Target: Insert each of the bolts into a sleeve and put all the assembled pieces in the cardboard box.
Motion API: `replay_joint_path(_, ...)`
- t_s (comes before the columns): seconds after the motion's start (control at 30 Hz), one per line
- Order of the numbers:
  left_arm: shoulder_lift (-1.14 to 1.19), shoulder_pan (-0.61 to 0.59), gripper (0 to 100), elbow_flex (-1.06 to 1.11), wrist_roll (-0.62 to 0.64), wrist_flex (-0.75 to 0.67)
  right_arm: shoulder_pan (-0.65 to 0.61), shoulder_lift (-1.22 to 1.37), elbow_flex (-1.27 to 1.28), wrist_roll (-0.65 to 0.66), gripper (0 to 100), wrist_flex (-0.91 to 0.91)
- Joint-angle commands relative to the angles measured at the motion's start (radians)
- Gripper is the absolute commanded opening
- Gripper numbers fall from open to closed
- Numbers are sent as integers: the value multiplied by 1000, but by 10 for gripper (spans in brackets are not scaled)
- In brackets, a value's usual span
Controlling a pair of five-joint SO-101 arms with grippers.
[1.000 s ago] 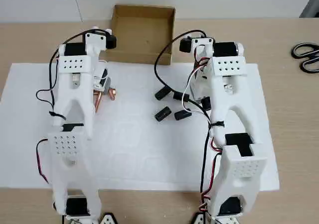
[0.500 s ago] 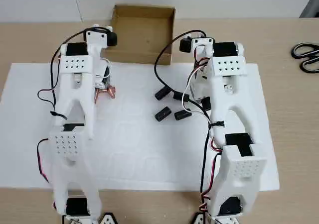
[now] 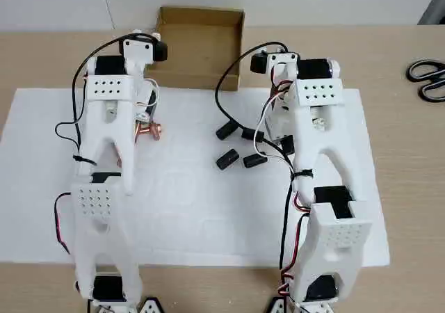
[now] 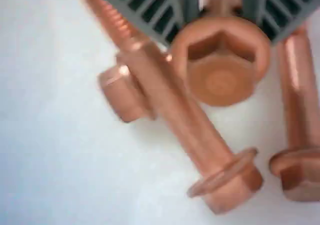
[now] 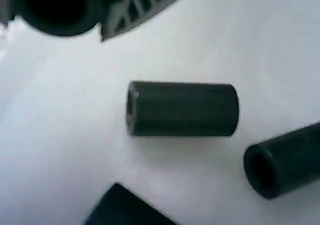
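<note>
The left claw [image 4: 220,0] is clamped on a bolt [image 4: 220,67] left of centre in the high view, its shaft pointing back into the claw. The right claw [image 5: 60,17], clamped on a sleeve [image 5: 57,5], sits well apart to its right.

Your work surface: light wooden tabletop [image 3: 403,160]. Large white sheet [image 3: 188,209] laid flat over its middle, bare wood showing on every side of it. Beyond far edge, plain pale wall [image 3: 278,0], thin seam lines across it. Black-handled scissors [image 3: 427,78] lying on bare wood at your right edge. Dark upright strip [image 3: 434,7] in far right corner. Light soft, even; shadows faint.
</note>
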Motion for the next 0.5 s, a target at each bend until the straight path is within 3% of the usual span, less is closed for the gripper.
replay_joint_path(0.0, -186, 23, 6, 35, 14, 23, 1, -70, -11, 9, 4, 18)
replay_joint_path(0.3, -657, 130, 6, 608, 3, 15, -1, -71, -11, 9, 4, 18)
replay_joint_path(0.47, -695, 144, 6, 929, 0, -178, -5, -71, -11, 8, 4, 18)
